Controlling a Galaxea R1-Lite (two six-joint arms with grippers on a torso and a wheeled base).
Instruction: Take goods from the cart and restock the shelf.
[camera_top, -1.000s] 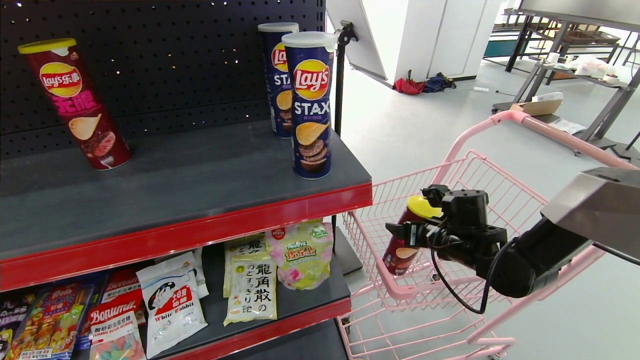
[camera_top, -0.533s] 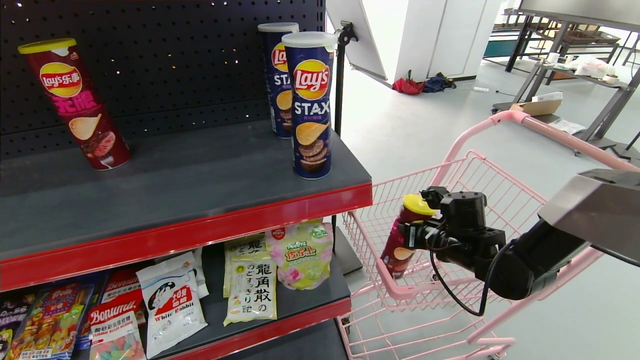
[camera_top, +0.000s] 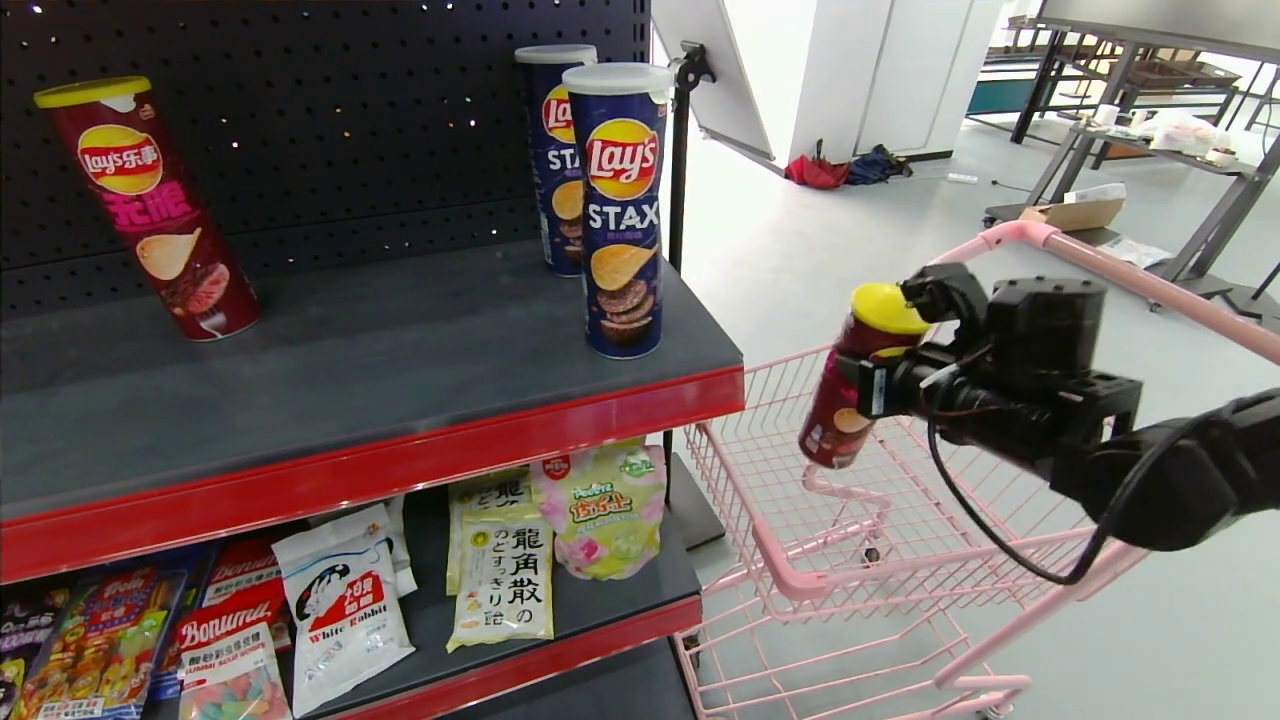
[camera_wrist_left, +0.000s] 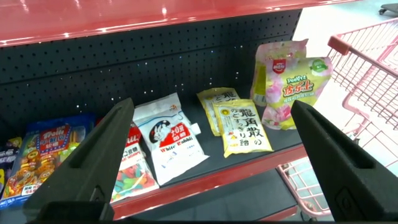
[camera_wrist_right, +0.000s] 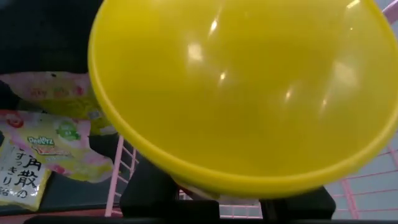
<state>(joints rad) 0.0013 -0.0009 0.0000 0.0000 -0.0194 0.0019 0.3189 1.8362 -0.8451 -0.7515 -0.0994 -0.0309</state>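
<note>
My right gripper is shut on a dark red chip can with a yellow lid, held tilted in the air above the pink cart, to the right of the shelf. The upper shelf board carries a matching red can at its left and two blue cans at its right end. My left gripper is open, facing the lower shelf with its snack bags.
Snack bags lie on the lower shelf. A black pegboard backs the upper shelf, with a pole at its right end. The upper board between the red can and the blue cans is bare. Tables stand far right.
My right gripper has lifted the red can up out of the cart basket and a little to the right. The shelf goods have not moved.
</note>
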